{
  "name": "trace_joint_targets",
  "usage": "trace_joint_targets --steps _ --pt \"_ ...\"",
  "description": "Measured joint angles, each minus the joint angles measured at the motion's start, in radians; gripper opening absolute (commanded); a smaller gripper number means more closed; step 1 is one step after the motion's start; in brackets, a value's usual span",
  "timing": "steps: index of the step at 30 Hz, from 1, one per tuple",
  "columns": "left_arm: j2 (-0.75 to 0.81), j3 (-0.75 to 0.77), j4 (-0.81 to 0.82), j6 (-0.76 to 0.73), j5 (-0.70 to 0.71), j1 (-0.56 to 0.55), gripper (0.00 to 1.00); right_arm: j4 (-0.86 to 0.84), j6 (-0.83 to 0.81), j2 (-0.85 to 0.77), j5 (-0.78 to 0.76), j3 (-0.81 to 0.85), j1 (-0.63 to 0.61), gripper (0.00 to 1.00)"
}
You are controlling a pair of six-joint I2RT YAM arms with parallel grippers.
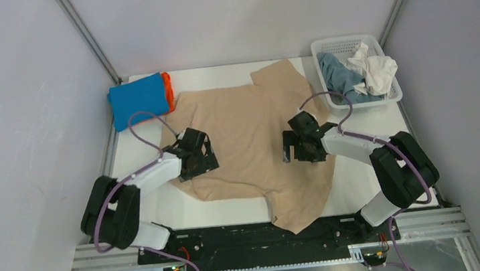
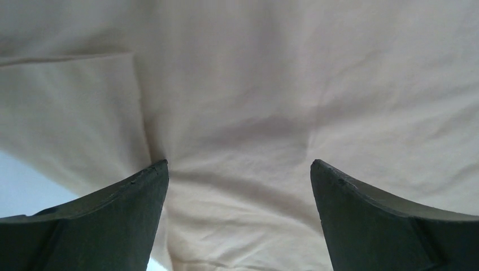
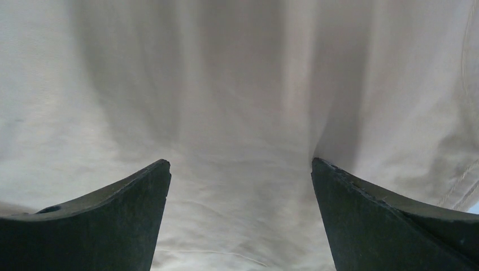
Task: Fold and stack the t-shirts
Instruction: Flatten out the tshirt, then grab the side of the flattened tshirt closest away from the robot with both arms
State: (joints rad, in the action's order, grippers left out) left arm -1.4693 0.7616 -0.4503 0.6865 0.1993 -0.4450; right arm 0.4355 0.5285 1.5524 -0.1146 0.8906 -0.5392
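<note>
A beige t-shirt point(image 1: 250, 128) lies spread over the middle of the white table, one corner hanging over the near edge. My left gripper point(image 1: 204, 154) is open, low over its left part; the cloth point(image 2: 243, 113) fills the left wrist view between the fingers point(image 2: 135, 214). My right gripper point(image 1: 294, 144) is open over its right part; the cloth point(image 3: 237, 113) fills the right wrist view. A folded bright blue t-shirt point(image 1: 138, 99) lies on an orange t-shirt point(image 1: 168, 89) at the back left. A white t-shirt point(image 1: 373, 68) and a grey-blue t-shirt point(image 1: 342, 77) lie crumpled in the basket.
A white mesh basket point(image 1: 347, 43) stands at the back right corner of the table. Grey walls and metal frame posts close in the table on the left, right and back. The arm bases sit on a black rail at the near edge.
</note>
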Motion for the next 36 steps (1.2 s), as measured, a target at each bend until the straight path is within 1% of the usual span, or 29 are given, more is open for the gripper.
trace_joint_targets --steps 3,5,8,10,16,19,23,27,32,36 --pt "0.085 -0.068 -0.003 0.016 0.023 0.016 1.00 -0.016 0.031 -0.008 -0.005 -0.045 0.003 0.99" --pt "0.156 -0.121 -0.017 0.031 0.042 0.055 1.00 -0.036 0.047 -0.009 -0.003 -0.053 0.012 0.99" --pt "0.262 -0.185 -0.074 0.063 0.098 0.124 1.00 -0.062 0.069 -0.019 0.004 -0.069 0.037 1.00" --pt "0.330 -0.212 -0.121 0.092 0.135 0.146 1.00 -0.078 0.080 -0.029 0.013 -0.080 0.055 1.00" --pt "0.539 -0.232 -0.254 0.180 0.208 0.166 1.00 -0.105 0.090 -0.036 0.022 -0.092 0.089 0.99" --pt "0.605 -0.232 -0.298 0.216 0.236 0.167 1.00 -0.108 0.089 -0.038 0.022 -0.094 0.090 0.99" --pt "0.648 -0.232 -0.363 0.267 0.292 0.168 1.00 -0.114 0.089 -0.044 0.022 -0.100 0.090 0.99" --pt "0.650 -0.247 -0.405 0.322 0.333 0.174 1.00 -0.121 0.088 -0.048 0.022 -0.105 0.090 1.00" --pt "0.636 -0.292 -0.432 0.391 0.350 0.179 0.94 -0.121 0.085 -0.048 0.027 -0.105 0.092 0.99" --pt "0.596 -0.302 -0.435 0.417 0.358 0.179 0.92 -0.122 0.081 -0.048 0.028 -0.105 0.092 1.00"
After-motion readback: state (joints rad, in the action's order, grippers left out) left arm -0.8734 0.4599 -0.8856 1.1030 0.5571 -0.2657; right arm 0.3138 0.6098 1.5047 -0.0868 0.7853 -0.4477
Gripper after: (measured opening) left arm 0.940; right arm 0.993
